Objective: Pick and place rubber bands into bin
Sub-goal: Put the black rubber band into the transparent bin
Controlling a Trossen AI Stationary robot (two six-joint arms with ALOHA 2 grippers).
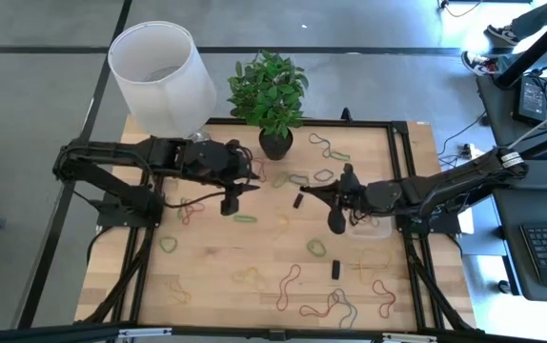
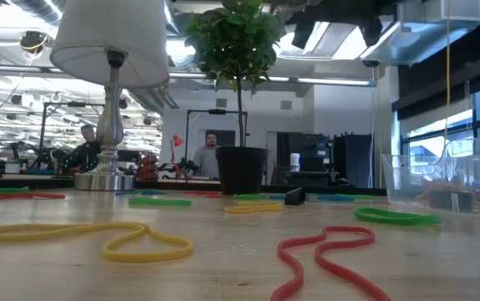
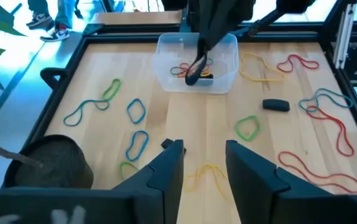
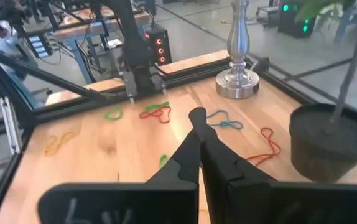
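Rubber bands in red, green, yellow, blue and orange lie scattered over the wooden table, such as a red one (image 1: pixel 288 286) and a green one (image 1: pixel 316 248). The clear plastic bin (image 1: pixel 371 230) rests flat toward the table's right, with a few bands (image 3: pixel 180 70) inside. My left gripper (image 1: pixel 247 187) (image 3: pixel 203 158) hovers open above the table's middle, over a yellow band (image 3: pixel 206 175). My right gripper (image 1: pixel 306 190) (image 4: pixel 197 116) is shut, raised just left of the bin and pointing at the left arm. Something black shows between its fingers.
A potted plant (image 1: pixel 270 95) and a lamp (image 1: pixel 164 67) stand at the far edge. Small black blocks (image 1: pixel 299 201) (image 1: pixel 335 270) (image 3: pixel 275 105) lie among the bands. A black frame (image 1: pixel 402 152) borders the table. People show in the room beyond the table (image 2: pixel 211 155).
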